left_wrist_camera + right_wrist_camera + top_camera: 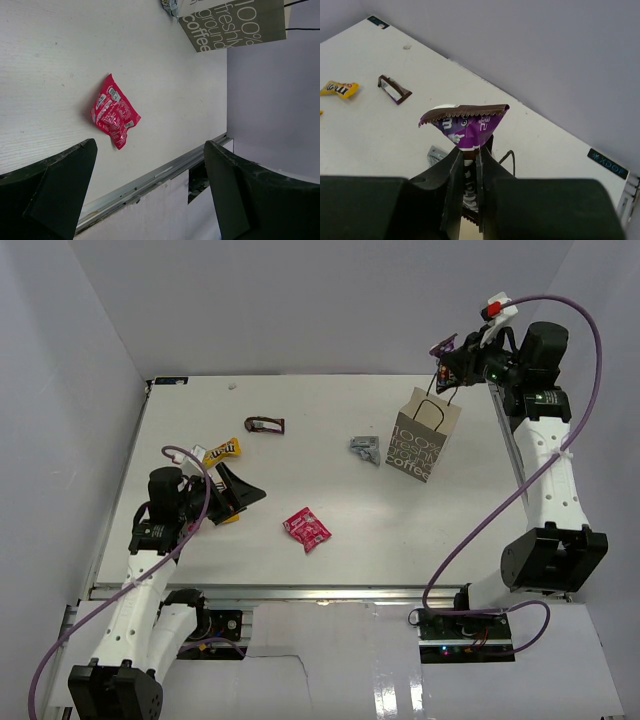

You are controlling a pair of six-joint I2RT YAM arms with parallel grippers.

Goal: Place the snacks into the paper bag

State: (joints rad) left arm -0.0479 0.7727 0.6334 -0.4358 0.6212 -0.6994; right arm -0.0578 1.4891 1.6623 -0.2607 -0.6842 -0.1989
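Observation:
My right gripper (449, 352) is shut on a purple snack packet (443, 343) and holds it in the air just above the back of the upright grey-brown paper bag (426, 436). In the right wrist view the packet (467, 125) sticks up from between the closed fingers (451, 170), and a black cord handle (507, 156) shows below. My left gripper (240, 495) is open and empty over the table's left side. A red packet (306, 528) lies to its right, ahead of the jaws in the left wrist view (114, 111).
A yellow packet (222, 451), a dark brown packet (265, 424) and a silver-grey packet (366, 449) lie on the table. Another bit of yellow (229, 518) shows by the left gripper. The table's front metal edge (150, 177) runs close below the left gripper.

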